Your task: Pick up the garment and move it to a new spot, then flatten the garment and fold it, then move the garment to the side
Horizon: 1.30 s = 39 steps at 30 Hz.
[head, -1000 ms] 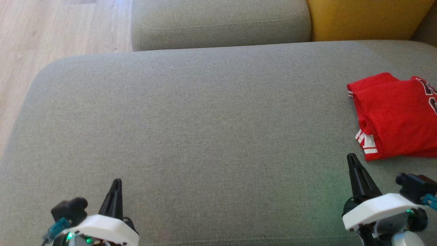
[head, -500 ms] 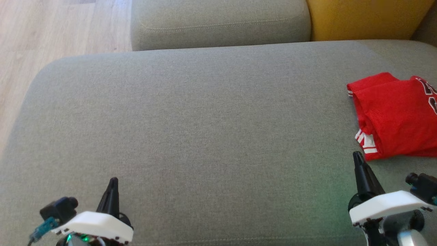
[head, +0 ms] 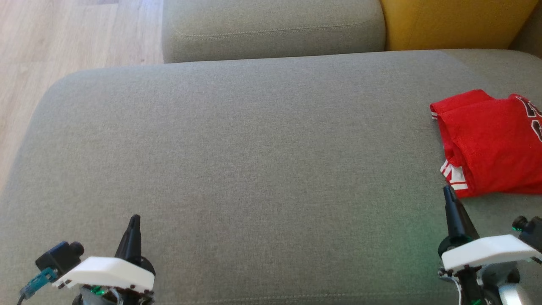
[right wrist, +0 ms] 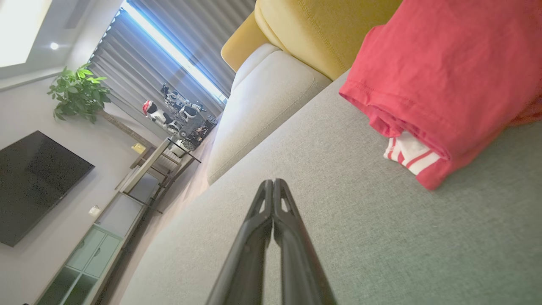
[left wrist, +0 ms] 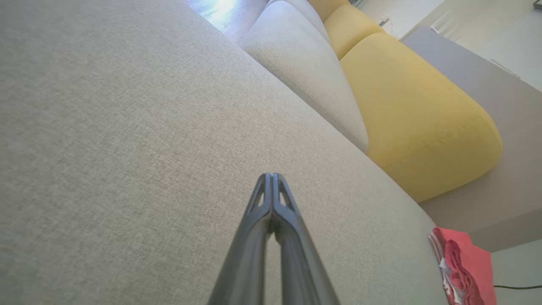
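At the bottom edge of the head view, the left gripper (head: 134,220) in the lower left corner and the right gripper (head: 448,194) in the lower right both hold their dark, tapered fingers pressed together on nothing, above a broad grey seat (head: 254,148). The garment (head: 491,144) lies folded at the right edge of the frame, just beyond the right gripper's tip and apart from it, with nothing lying between the two. Behind the seat, a grey cushion (head: 271,29) fills the upper centre and a yellow cushion (head: 457,23) the upper right, with wood floor (head: 63,34) in the upper left. Since a second ago, both grippers have drawn outward toward their corners, while the garment has stayed put. The seat is a tight, flecked weave with rounded corners. The garment is red mesh-like cloth, with white-and-red striped trim showing at its near fold and dark lettering at the frame's edge.
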Motion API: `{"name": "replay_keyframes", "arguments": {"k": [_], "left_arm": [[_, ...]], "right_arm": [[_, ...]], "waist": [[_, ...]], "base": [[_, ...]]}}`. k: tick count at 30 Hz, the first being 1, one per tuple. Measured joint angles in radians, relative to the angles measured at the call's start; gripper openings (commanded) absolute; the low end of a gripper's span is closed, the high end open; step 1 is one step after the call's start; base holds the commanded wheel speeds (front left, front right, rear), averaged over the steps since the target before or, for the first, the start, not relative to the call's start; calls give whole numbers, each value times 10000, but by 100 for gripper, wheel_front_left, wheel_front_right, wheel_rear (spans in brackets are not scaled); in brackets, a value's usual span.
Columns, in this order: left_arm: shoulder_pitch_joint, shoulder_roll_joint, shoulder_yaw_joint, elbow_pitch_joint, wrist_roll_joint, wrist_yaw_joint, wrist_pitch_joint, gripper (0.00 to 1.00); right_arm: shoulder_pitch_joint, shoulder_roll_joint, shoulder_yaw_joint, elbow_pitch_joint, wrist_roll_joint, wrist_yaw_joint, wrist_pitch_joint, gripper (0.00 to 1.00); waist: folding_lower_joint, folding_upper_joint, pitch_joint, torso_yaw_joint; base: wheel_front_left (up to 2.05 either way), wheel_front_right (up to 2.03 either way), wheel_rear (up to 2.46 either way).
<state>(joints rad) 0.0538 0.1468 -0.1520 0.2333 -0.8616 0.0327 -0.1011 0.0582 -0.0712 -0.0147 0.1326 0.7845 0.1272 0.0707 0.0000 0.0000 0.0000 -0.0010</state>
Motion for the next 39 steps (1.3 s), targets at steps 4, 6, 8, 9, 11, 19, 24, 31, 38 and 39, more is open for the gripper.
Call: {"name": "replay_keyframes", "arguments": {"k": [4,6,8,9,11,19,24,31,38,39], "left_arm": [[-91,-56,77,27,-525,-161,119,0],[-169,-81,128,46,-740,-167,213,0],[-194,-102,167,46,-846,-198,217,0],[-196,-125,222,46,-953,-245,224,0],[-195,-169,322,56,-1152,-257,307,0],[-245,-259,483,142,-1988,-430,523,0],[-424,-288,692,169,-2510,-539,665,0],[-433,-382,861,199,-3244,-696,840,0],[-585,-533,1078,253,-4071,-853,1081,0],[-616,-543,1103,251,-4176,-872,1099,0]], "right_arm": [[-128,2,-42,73,583,0,2,0],[-128,2,-69,111,815,0,2,0],[-130,2,-79,123,920,0,2,0],[-132,2,-92,140,1039,0,2,0],[-136,2,-151,194,1277,0,4,0],[-338,2,-240,351,2190,0,15,0],[-342,2,-299,441,2771,0,59,0],[-526,2,-382,598,3586,0,86,0],[-547,4,-525,752,4512,0,88,0],[-568,4,-537,771,4615,0,88,0]], "waist": [[0,0,2,1],[0,0,3,1],[0,0,4,1],[0,0,4,1],[0,0,5,2],[0,0,9,3],[0,0,11,3],[0,0,14,4],[0,0,17,5],[0,0,18,5]], "base": [[0,0,0],[0,0,0],[0,0,0],[0,0,0],[0,0,0],[0,0,0],[0,0,0],[0,0,0],[0,0,0],[0,0,0]]}}
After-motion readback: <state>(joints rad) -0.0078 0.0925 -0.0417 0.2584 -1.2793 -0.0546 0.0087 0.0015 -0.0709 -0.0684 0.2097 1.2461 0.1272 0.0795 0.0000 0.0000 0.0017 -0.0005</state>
